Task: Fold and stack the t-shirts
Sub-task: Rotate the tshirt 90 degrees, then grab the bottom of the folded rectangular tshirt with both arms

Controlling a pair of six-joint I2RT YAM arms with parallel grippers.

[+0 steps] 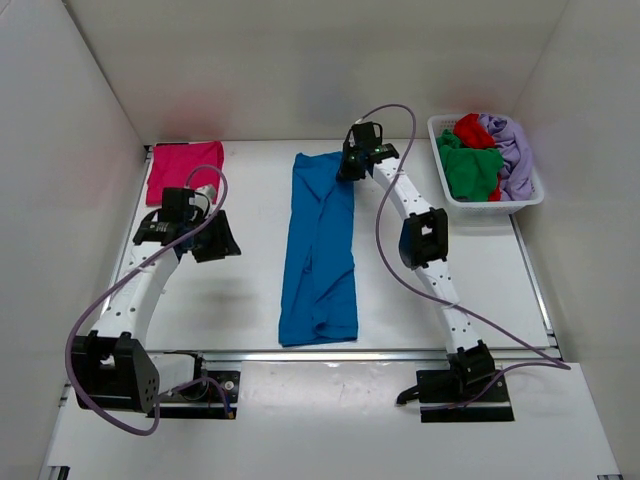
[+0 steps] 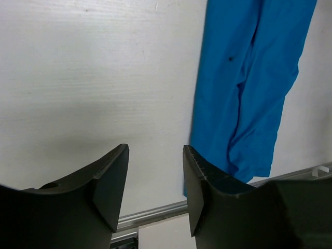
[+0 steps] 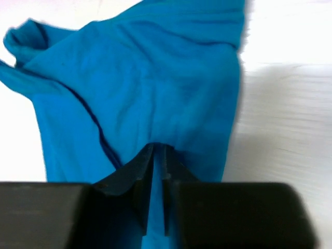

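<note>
White walls enclose the pale bench (image 1: 240,290), where a bright blue soft-fabric t-shirt (image 1: 320,250) lies folded into a long strip. The right pincer (image 3: 158,150) is opening at one end of it, the rest stretching back toward the near edge of the bench, probably to leave that end lying there. The left pincer (image 2: 155,155) hangs released, the strip just to its right. Beyond it lies a folded magenta-pink t-shirt (image 1: 183,168), likely the stack's base.

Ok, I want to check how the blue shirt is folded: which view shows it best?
Top external: the whole blue t-shirt lies as a long strip, the right gripper at its far end. Right wrist shows only that rumpled end under its opening fingers; left wrist shows the near part, past the open left gripper.
</note>
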